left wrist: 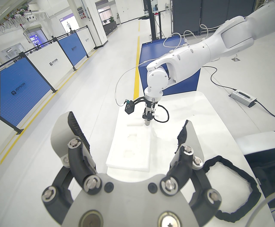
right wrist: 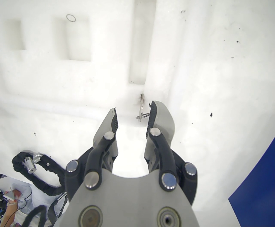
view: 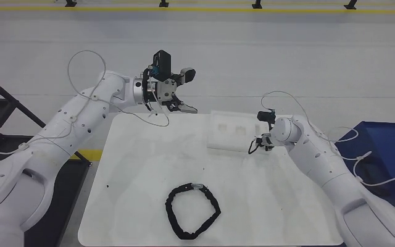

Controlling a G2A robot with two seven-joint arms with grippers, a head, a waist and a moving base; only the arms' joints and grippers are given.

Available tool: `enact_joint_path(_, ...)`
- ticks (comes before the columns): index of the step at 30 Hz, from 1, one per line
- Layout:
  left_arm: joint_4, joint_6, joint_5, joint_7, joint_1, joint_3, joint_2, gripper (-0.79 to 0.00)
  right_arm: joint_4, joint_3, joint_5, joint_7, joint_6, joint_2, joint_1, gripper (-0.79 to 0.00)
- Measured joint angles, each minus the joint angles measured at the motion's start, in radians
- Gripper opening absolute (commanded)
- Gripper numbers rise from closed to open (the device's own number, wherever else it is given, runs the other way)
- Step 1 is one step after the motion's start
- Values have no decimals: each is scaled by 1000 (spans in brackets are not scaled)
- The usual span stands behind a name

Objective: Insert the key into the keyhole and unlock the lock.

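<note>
A small silver key with a ring stands upright in a slit in the white foam block. My right gripper is open and straddles the key, which sits close to one finger pad; I cannot tell if they touch. From above, the right gripper hangs over the block's right end. The black fabric-covered chain lock lies in a loop near the table's front, its silver cylinder facing up. My left gripper is open and holds nothing, raised above the table's far left corner.
The foam block has several shallow rectangular recesses, one holding a loose ring. A blue cabinet stands beyond the table's right end. The white tabletop is bare between the block and the lock.
</note>
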Motion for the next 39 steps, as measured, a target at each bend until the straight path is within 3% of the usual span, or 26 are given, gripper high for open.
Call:
enact_joint_path(15, 0, 0, 0, 0, 0, 0, 0, 0, 153, -20, 7, -46, 6, -63, 40, -785)
enact_joint_path(23, 0, 0, 0, 0, 0, 0, 0, 0, 159, -16, -26, -33, 11, -75, 68, -785)
enact_joint_path(31, 0, 0, 0, 0, 0, 0, 0, 0, 39, 39, -70, 8, 43, -41, 56, -785)
enact_joint_path(39, 0, 0, 0, 0, 0, 0, 0, 0, -238, 216, -4, 98, -86, 47, -68, -785)
